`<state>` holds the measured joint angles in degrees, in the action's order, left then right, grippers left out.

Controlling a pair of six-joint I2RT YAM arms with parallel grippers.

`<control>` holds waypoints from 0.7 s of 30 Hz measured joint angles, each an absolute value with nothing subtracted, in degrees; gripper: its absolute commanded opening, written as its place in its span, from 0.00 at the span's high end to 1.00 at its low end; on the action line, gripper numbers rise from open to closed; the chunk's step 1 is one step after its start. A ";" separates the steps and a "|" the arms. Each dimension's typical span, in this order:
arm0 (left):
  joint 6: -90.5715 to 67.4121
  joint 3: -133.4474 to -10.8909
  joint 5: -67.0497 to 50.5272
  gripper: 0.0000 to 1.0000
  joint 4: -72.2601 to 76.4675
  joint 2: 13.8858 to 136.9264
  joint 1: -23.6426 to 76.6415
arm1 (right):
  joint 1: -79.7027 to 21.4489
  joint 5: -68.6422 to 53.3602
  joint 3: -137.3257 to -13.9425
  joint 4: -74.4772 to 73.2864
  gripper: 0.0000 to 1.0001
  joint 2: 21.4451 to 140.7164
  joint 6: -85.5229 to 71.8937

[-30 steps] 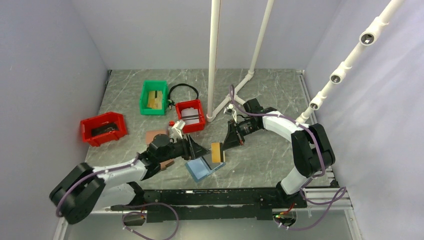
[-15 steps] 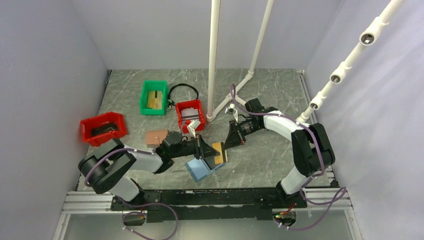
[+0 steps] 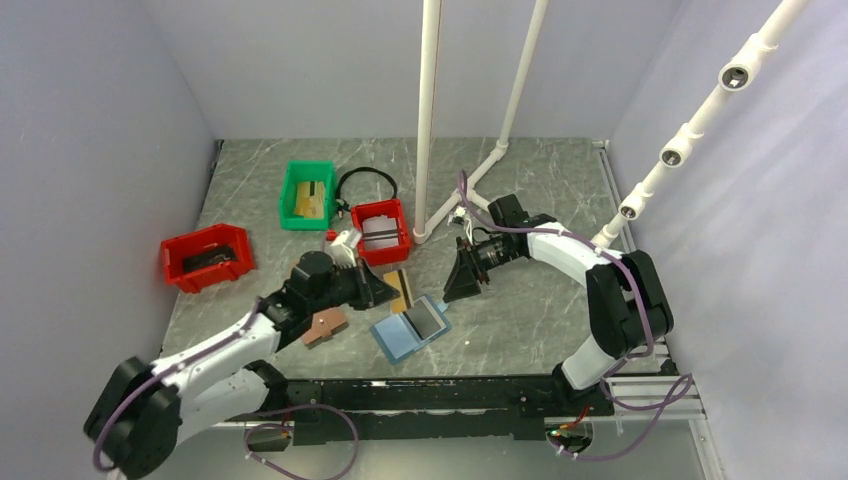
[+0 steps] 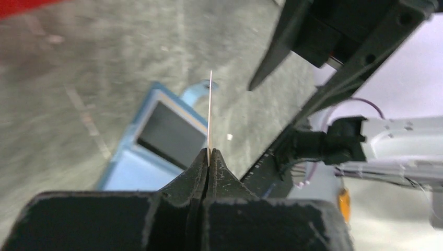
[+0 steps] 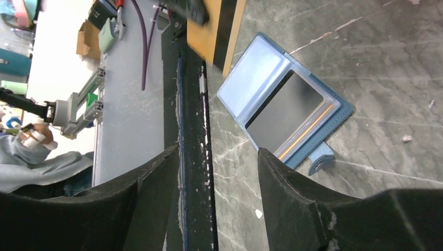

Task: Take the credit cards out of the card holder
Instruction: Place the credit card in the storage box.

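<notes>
**Card in the left grip**

The thin gold-tan credit card [image 4: 210, 112] sits clamped in the left gripper [image 4: 209, 157], just beside the open blue folding card holder [image 3: 408, 332] on the table [image 3: 520, 320]. The right gripper [image 5: 218, 151] hangs wide open nearby, with a red plastic bin [image 3: 357, 232] behind.

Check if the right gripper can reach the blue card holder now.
Probably yes: right gripper is open beside the card holder; left gripper, holding a credit card, sits clear of that path.

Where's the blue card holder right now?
In the top view the card holder lies open on the table, front centre, just below the left gripper and its pinched credit card, with the open right gripper up and right of it.
</notes>
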<state>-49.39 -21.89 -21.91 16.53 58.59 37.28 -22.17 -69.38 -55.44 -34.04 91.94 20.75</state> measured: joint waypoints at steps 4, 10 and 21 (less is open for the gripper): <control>-43.90 -26.85 -16.88 1.00 -2.11 51.00 31.16 | -22.17 -68.75 -55.44 -33.52 0.40 91.44 20.38; -34.13 -37.26 -14.94 1.00 -18.39 53.15 16.69 | -22.17 -67.88 -55.44 -33.32 0.39 91.37 20.38; -15.64 -59.33 -13.06 1.00 -29.17 73.21 6.59 | -22.17 -67.79 -55.44 -33.36 0.39 91.09 20.45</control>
<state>-15.64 -59.33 -13.06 -29.17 73.21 6.59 -22.17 -67.79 -55.44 -33.36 91.09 20.45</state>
